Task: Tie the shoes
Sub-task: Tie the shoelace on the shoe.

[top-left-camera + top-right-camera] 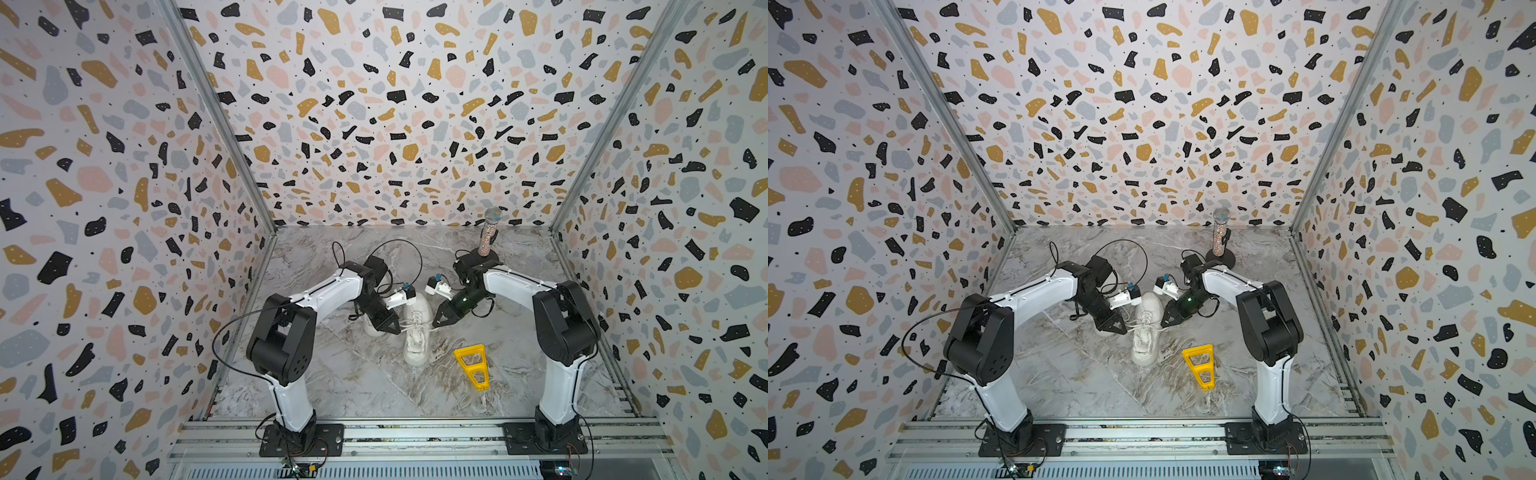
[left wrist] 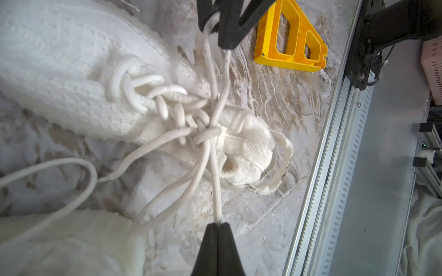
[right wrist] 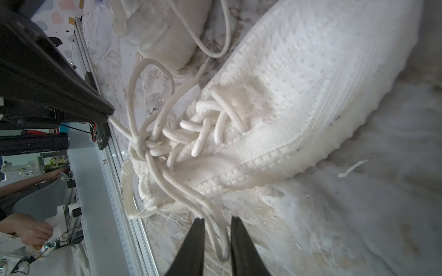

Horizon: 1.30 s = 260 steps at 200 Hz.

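One white shoe [image 1: 417,328] [image 1: 1148,328] lies mid-table in both top views, its laces joined in a knot [image 2: 208,136] over the tongue. The other shoe [image 2: 59,243] [image 3: 167,35] lies beside it, mostly under my left arm in the top views. My left gripper [image 2: 218,223] [image 1: 397,331] is shut on one lace strand that runs taut from the knot. On the shoe's other side, my right gripper [image 3: 217,223] [image 1: 435,323] is open, and a lace loop [image 3: 220,239] lies loose between its fingers.
A yellow triangular frame [image 1: 471,365] lies on the marble table just right of the shoe. A speckled microphone on a black stand [image 1: 488,237] rises at the back right. An aluminium rail [image 1: 415,432] runs along the front edge. Patterned walls close in three sides.
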Each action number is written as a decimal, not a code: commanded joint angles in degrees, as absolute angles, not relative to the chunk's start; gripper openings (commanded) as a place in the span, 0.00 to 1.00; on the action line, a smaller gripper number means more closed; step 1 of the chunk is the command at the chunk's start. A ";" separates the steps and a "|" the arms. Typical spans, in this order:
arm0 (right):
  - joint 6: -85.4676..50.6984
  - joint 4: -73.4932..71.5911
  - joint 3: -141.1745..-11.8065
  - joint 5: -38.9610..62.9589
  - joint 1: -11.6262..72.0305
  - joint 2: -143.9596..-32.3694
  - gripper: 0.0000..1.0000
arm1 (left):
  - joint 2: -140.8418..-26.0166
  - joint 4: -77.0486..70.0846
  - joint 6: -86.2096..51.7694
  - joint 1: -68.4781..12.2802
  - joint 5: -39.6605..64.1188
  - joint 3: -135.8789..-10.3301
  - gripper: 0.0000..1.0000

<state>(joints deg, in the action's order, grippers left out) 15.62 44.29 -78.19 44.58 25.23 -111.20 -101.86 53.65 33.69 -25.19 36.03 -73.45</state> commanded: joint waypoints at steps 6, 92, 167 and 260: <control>19.72 45.92 -81.01 47.13 24.83 -106.40 0.32 | -98.98 58.89 37.53 -23.07 35.77 -71.14 0.00; 17.75 44.32 -81.77 50.47 25.03 -108.59 0.46 | -96.64 56.95 39.04 -19.31 34.83 -64.70 0.00; 18.02 36.93 -75.63 46.29 25.00 -105.30 0.45 | -95.48 52.44 37.80 -19.42 32.03 -63.78 0.24; 19.11 36.25 -73.81 35.40 24.93 -96.52 0.50 | -86.22 50.57 34.81 -19.15 20.07 -66.22 0.56</control>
<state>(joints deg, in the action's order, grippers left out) 18.55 36.27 -73.65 38.98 24.82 -99.09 -89.19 51.62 36.32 -19.33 24.25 -63.86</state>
